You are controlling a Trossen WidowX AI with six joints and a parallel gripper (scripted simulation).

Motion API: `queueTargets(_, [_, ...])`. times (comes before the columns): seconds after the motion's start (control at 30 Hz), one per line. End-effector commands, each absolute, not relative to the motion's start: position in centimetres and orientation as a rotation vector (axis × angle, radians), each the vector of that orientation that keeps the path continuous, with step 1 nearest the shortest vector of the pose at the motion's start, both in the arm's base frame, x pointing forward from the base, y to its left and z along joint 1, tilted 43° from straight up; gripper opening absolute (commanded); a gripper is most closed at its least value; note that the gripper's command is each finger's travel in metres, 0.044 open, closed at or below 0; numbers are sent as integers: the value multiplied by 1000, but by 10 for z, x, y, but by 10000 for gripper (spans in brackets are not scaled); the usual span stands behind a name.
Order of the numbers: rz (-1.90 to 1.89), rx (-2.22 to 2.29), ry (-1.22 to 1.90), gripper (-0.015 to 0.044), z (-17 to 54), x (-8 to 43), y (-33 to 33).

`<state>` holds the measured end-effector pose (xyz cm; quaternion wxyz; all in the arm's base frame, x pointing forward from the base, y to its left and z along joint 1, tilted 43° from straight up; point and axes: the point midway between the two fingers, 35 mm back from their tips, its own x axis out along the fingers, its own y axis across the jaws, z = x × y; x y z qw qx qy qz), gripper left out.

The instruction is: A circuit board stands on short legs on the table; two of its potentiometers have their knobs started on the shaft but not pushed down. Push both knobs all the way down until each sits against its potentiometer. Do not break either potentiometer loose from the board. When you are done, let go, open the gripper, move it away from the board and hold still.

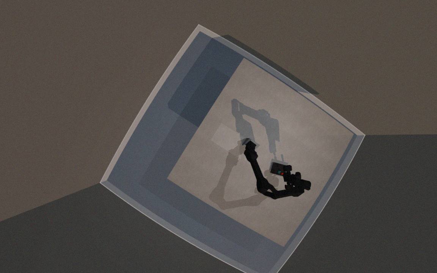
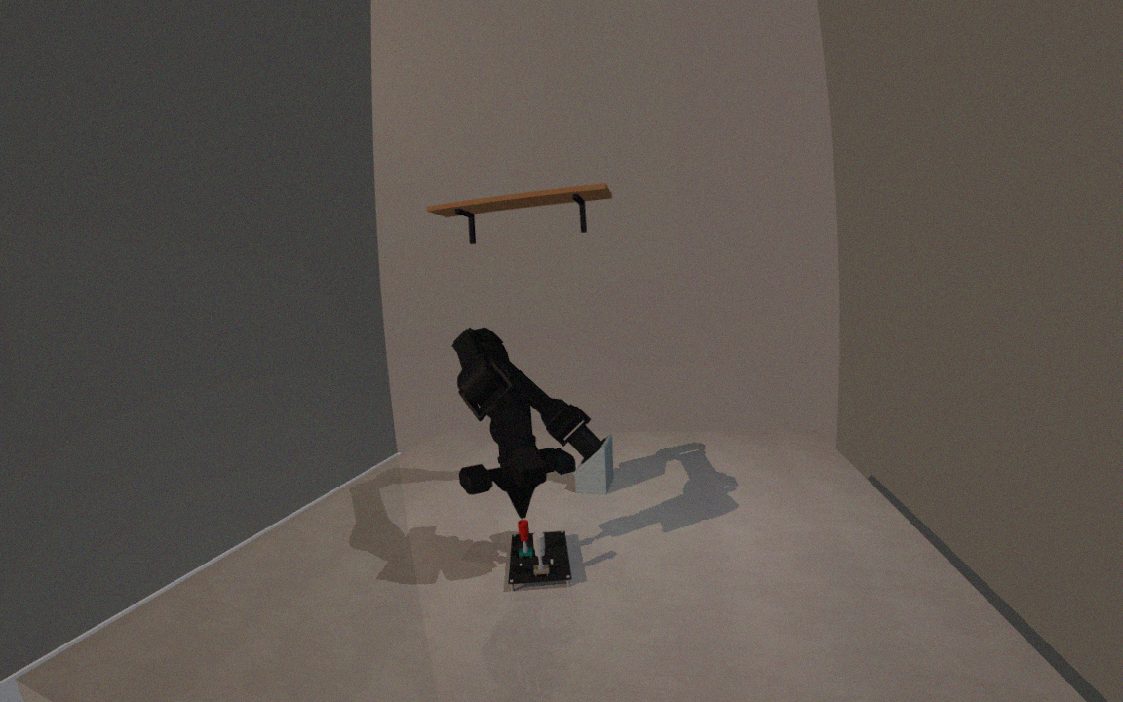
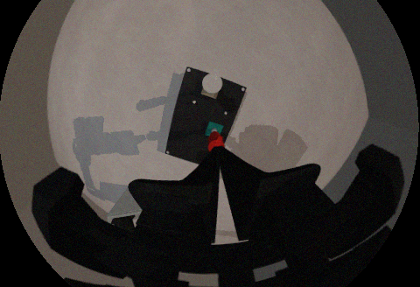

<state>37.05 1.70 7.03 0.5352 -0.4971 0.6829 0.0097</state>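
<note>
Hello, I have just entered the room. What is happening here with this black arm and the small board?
A black robot arm has its closed, empty gripper just above the red cylindrical knob on the black rectangular circuit board. It is probably about to press. The red knob and the white round knob both stand high, not pushed down. Contact is unclear.

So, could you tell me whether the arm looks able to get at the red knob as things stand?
Probably yes: the shut gripper points down just over the red knob, and nothing visible stands between them.
</note>
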Motion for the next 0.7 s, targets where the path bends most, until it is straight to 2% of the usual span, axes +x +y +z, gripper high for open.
queueTargets(0.0, [24, -1193, 1633, 0, 66, 369, 13])
queueTargets(0.67, [24, -1193, 1633, 0, 65, 369, 11])
